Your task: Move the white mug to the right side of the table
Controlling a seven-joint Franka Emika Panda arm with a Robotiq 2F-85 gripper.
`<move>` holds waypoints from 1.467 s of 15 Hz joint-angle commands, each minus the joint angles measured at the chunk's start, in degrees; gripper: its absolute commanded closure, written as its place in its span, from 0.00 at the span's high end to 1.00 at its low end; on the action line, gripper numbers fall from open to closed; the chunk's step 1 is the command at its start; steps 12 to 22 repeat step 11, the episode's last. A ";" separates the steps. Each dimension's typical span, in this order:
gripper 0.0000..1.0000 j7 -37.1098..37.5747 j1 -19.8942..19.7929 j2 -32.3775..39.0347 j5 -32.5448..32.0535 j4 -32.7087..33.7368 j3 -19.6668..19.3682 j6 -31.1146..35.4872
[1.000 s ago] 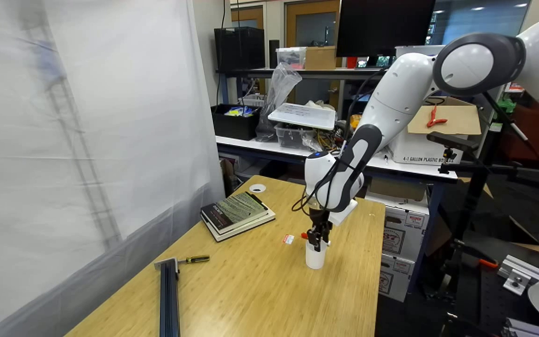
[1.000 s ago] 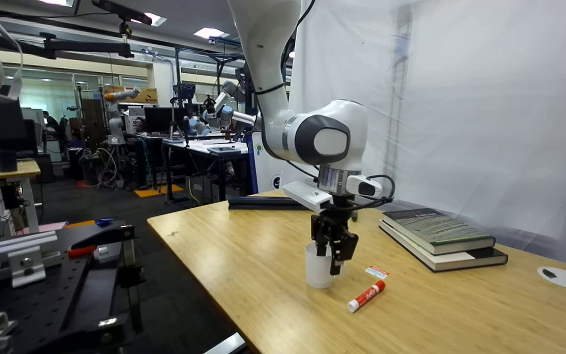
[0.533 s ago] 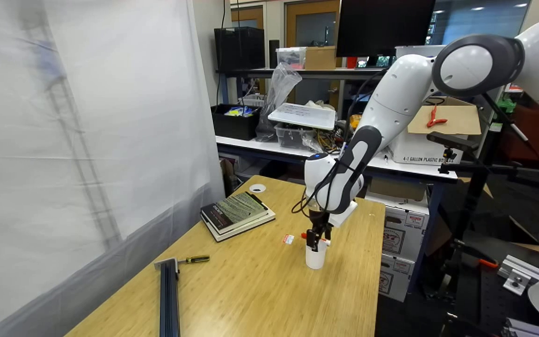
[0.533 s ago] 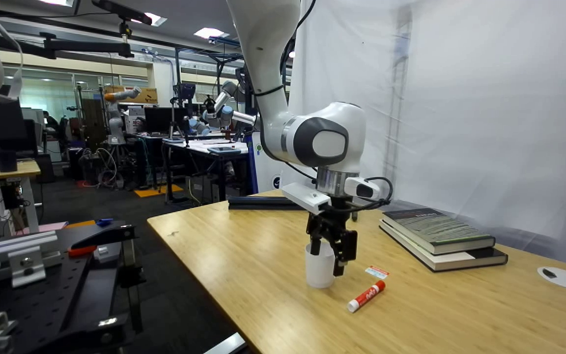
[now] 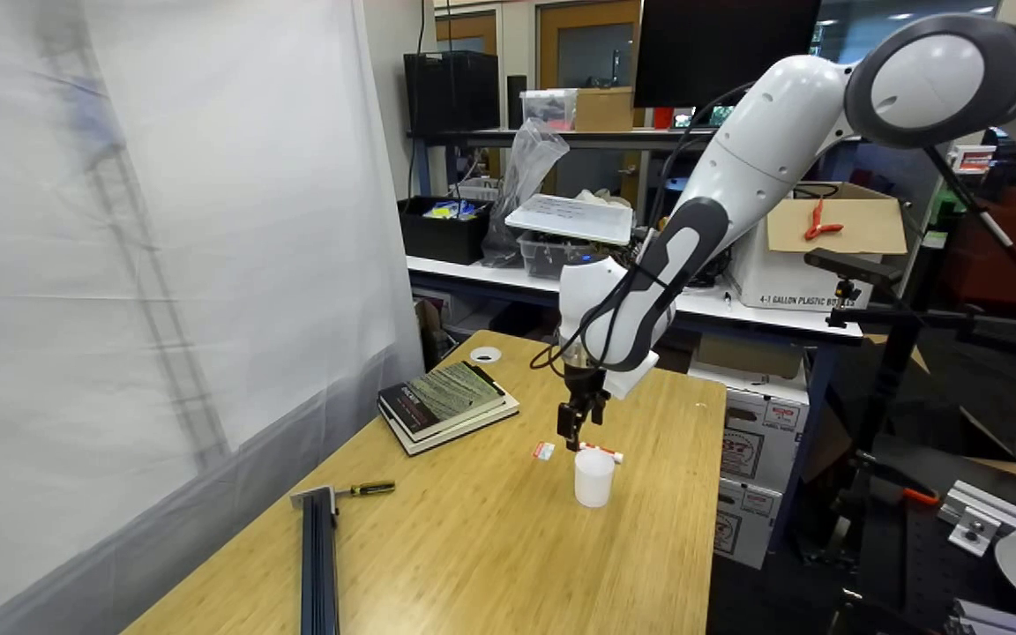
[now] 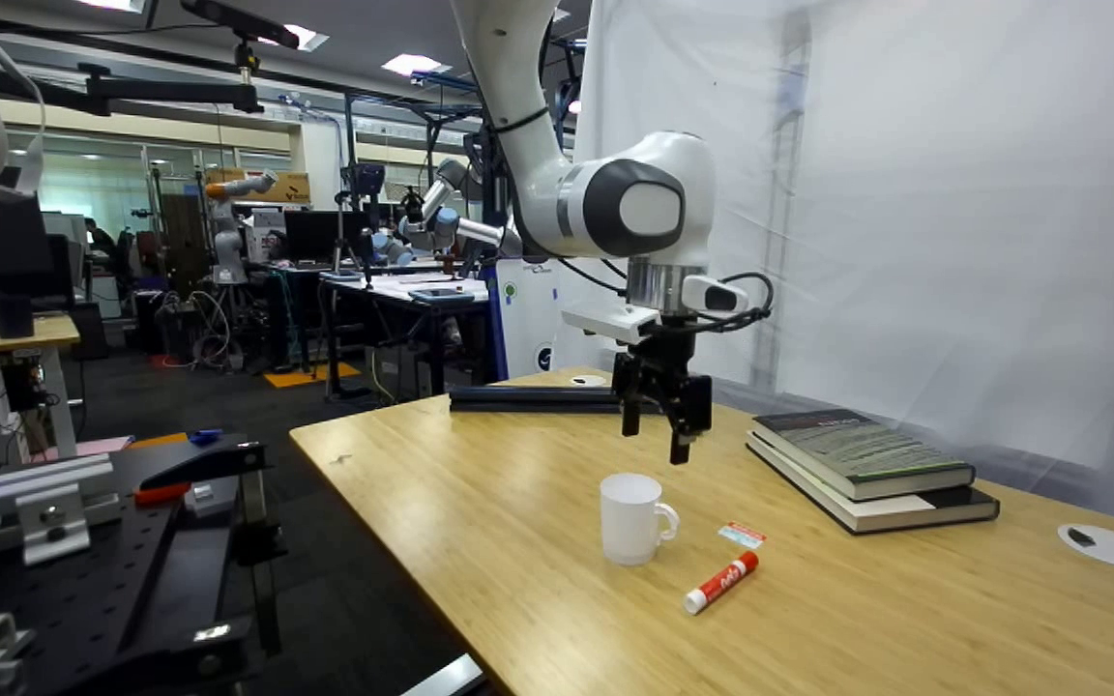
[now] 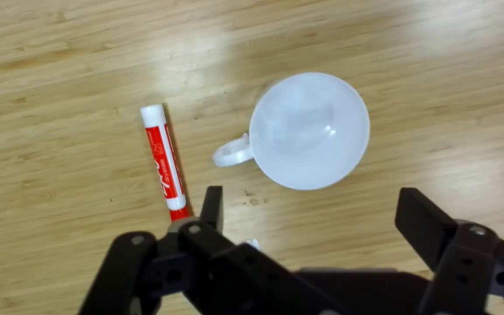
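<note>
White, upright and ungripped on the table [image 6: 480, 483], found the mug [image 6: 629, 523] below wide-parted jaws, judging the move probably done bar retreat, without confirming the right side.

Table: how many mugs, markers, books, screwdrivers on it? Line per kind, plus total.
Mug: 1
Marker: 1
Books: 2, stacked
Screwdriver: 1
Total: 5
</note>
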 commanded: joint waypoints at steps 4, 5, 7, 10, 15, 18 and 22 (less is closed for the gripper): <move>1.00 -3.63 -0.14 -9.62 1.47 -4.51 1.72 -5.41; 1.00 -3.98 -0.11 -10.11 1.62 -4.73 1.85 -5.93; 1.00 -2.04 1.28 -8.66 0.56 -3.24 0.59 -5.24; 1.00 -2.31 1.22 -8.85 0.56 -3.79 0.66 -5.28; 1.00 -2.32 1.20 -8.85 0.56 -3.79 0.66 -5.28; 1.00 -2.32 1.20 -8.85 0.56 -3.79 0.66 -5.28; 1.00 -2.32 1.20 -8.85 0.56 -3.79 0.66 -5.28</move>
